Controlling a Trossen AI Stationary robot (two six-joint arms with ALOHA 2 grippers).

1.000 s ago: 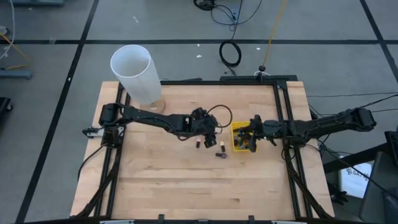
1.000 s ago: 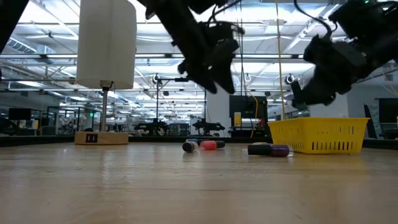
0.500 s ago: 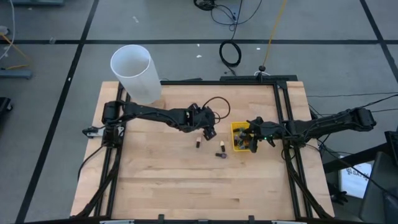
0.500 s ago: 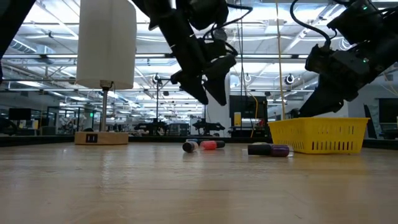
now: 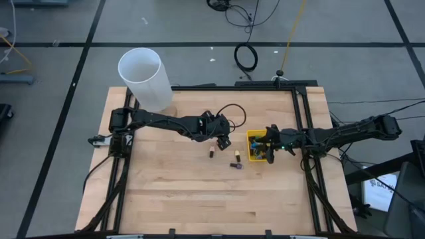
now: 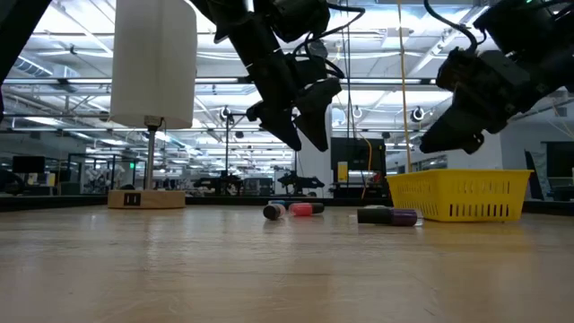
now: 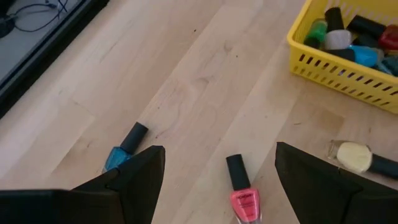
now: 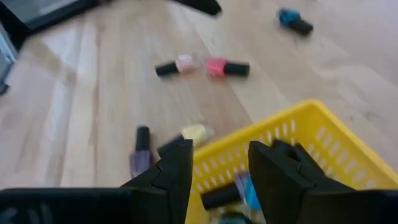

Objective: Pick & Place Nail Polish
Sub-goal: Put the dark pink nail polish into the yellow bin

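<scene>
Several nail polish bottles lie on their sides on the wooden table. A red one [image 7: 243,200] lies below the gap of my open left gripper [image 7: 221,149], which hovers above it [image 5: 224,141] and touches nothing. A teal one [image 7: 122,152] and a yellow one [image 7: 356,157] lie to either side. A pink one [image 8: 177,65] and a purple one [image 8: 141,153] show in the right wrist view. More bottles lie in the yellow bin [image 5: 257,147]. My right gripper [image 5: 270,151] hangs open over the bin [image 8: 298,134], holding nothing.
A big white cylinder [image 5: 143,78] stands on a small wooden base at the table's far left corner. Black frame rails [image 5: 307,126] run along the table's edges. The near half of the table [image 5: 212,199] is bare wood.
My left gripper has shifted a little toward the table's far edge, sunk slightly and rolled about its own axis, then kept still over the red bottle. The bottles and the bin lie as before.
</scene>
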